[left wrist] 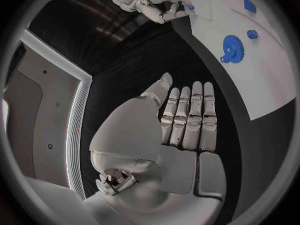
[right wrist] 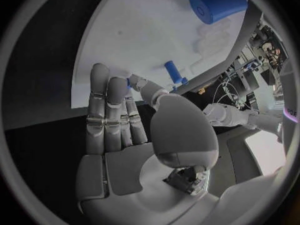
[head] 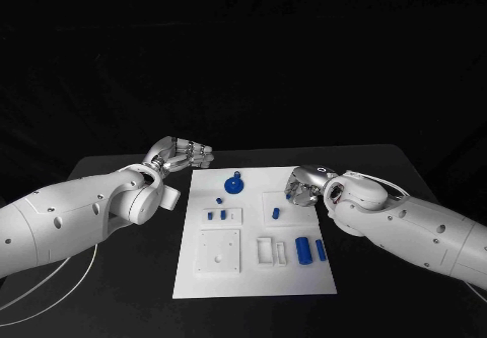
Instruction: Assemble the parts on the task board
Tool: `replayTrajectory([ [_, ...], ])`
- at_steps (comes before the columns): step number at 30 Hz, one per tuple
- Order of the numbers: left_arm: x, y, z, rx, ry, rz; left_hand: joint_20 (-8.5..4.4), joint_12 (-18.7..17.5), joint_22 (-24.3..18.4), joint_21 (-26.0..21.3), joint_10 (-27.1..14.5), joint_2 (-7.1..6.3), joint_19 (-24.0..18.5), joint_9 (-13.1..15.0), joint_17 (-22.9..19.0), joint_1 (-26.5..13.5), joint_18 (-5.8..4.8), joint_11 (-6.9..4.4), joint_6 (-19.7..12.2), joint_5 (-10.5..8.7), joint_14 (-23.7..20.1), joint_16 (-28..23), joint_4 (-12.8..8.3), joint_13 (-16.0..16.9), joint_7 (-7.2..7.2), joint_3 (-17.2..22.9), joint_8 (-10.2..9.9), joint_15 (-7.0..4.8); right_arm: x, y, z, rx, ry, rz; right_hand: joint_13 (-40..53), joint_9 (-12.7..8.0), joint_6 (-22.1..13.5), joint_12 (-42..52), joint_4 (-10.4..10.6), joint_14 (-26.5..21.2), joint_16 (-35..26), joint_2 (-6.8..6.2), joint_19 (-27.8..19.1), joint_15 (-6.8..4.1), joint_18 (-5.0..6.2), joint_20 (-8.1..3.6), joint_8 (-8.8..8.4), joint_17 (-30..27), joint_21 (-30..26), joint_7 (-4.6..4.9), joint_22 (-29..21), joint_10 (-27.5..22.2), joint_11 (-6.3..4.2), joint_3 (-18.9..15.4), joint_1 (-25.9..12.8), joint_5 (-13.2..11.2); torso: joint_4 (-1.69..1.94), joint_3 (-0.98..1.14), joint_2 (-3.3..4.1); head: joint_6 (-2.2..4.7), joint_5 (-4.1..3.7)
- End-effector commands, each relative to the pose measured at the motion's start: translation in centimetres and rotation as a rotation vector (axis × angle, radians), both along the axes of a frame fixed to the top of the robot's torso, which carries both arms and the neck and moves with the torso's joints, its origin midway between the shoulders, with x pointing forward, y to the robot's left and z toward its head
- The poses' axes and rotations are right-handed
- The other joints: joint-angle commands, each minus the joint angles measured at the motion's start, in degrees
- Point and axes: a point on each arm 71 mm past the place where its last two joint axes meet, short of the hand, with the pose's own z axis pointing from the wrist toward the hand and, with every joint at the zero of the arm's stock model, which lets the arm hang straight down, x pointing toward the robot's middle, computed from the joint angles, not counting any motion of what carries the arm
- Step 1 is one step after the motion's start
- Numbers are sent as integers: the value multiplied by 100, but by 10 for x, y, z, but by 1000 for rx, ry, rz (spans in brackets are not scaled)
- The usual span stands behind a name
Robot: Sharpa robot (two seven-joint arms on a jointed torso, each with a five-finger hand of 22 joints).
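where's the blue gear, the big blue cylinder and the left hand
blue gear (head: pixel 234 186): head view, middle of its toothed disc
big blue cylinder (head: pixel 302 248): head view, mid-length of its side
left hand (left wrist: pixel 187 117): left wrist view, on its straight fingers, nothing held

Black table (head: pixel 122 282), white task board (head: pixel 254 278) lying at its middle

One task board (head: pixel 305 274), eight blue parts (head: pixel 234 185), two hands (head: pixel 183 155).

White arms (head: pixel 71 211), silver hands (left wrist: pixel 187 120), white cable (head: pixel 61 282).
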Motion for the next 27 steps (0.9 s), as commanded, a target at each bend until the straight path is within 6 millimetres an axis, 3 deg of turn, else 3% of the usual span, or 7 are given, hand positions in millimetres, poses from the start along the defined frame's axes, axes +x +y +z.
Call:
replayTrajectory([
  [1,0,-1,2,-7,-15,-1,7,-16,-18,26,-44,8,47,1,7,54,71,14,-28,0,-33,-15,2,2,10,-41,9,6,-3,3,-8,-24,27,14,2,-7,10,-28,-10,13,29,17,220,-39,21,-35,10,-5,37,13,-6,21,7,41,-5,-36,5,-4,4,-5,-8],
  [27,0,-1,2,-9,-20,12,10,-15,-64,33,-51,2,57,1,8,61,76,16,-35,4,-36,-14,0,2,16,-64,9,8,-5,10,-11,-38,26,40,6,-2,229,-26,-46,4,54,62,200,-87,-7,-82,16,9,107,-41,83,192,-52,69,9,-64,2,-1,0,-18,-17],
])
